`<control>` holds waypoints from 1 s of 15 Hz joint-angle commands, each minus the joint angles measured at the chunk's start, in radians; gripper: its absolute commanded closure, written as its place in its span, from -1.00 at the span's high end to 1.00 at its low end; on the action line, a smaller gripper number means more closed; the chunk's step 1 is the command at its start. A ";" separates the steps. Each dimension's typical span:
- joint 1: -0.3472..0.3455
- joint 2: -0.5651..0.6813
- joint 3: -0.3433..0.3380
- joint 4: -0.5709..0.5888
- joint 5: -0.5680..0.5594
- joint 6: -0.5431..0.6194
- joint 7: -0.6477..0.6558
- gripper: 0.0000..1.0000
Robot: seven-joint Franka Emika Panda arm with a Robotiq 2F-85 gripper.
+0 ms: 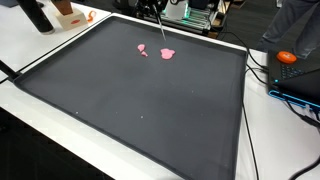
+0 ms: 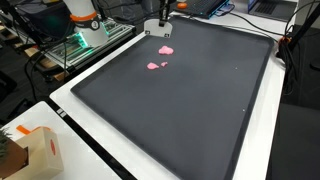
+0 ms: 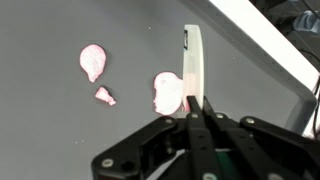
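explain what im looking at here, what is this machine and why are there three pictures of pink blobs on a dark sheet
This is a single robot arm, steered by a person. Two pictures come from cameras standing outside it, showing the same dark mat from different places. The third comes from a camera on the arm's wrist, looking past its end effector, the two-fingered grasping part. Those fingers are shut on a flat white scraper. Three pink bits lie on the mat. The large pink blob is right by the scraper, though whether they touch cannot be told. The second pink blob and the small pink scrap lie apart from it. What the pink stuff is cannot be told.
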 commanded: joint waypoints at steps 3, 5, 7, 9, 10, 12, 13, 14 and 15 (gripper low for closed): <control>0.039 -0.084 0.025 -0.045 0.001 0.052 -0.057 -0.98; 0.053 -0.103 0.032 -0.047 0.006 0.057 -0.079 -0.98; 0.070 -0.126 0.039 -0.050 0.000 0.069 -0.099 -0.98; 0.086 -0.148 0.047 -0.054 -0.008 0.085 -0.120 -0.98; 0.094 -0.158 0.050 -0.056 -0.007 0.095 -0.131 -0.98; 0.110 -0.177 0.056 -0.059 -0.006 0.111 -0.145 -0.98; 0.118 -0.184 0.059 -0.057 -0.009 0.117 -0.140 -0.98; 0.125 -0.194 0.064 -0.055 -0.018 0.130 -0.125 -0.98; 0.133 -0.204 0.069 -0.049 -0.015 0.141 -0.109 -0.98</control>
